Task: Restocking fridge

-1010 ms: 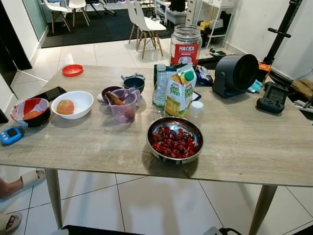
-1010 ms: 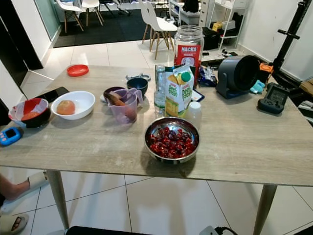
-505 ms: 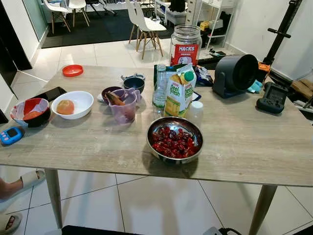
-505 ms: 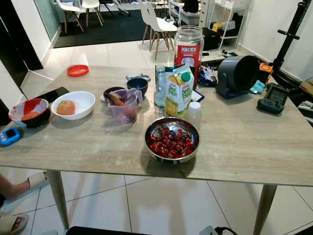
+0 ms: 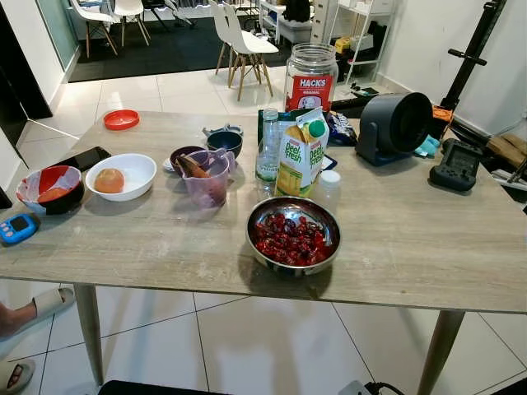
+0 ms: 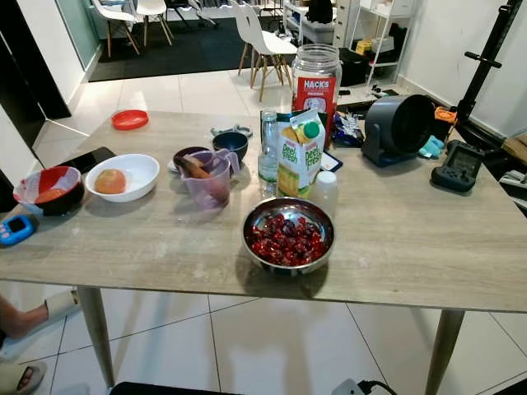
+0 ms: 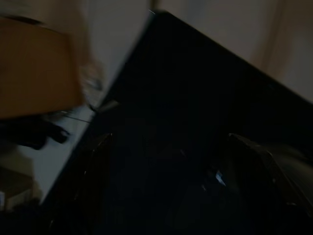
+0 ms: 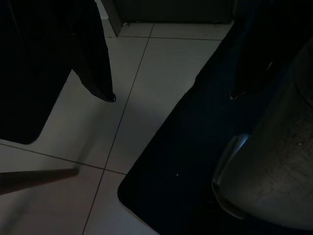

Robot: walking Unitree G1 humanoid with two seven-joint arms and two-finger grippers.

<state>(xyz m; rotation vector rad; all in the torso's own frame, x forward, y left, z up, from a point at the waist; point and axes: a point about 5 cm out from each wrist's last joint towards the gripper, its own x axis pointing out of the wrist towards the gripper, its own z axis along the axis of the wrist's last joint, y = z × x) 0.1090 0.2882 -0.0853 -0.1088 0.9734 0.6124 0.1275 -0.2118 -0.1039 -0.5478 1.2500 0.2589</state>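
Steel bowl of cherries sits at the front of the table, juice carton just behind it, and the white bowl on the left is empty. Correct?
Not quite. The white bowl holds a round orange fruit, as the left eye view shows. The steel bowl of cherries is at the front of the table, with the juice carton just behind it.

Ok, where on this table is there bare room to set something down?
Bare table right of the steel bowl of cherries, and the front strip before the white bowl. Crowded around the juice carton, water bottle and purple cup.
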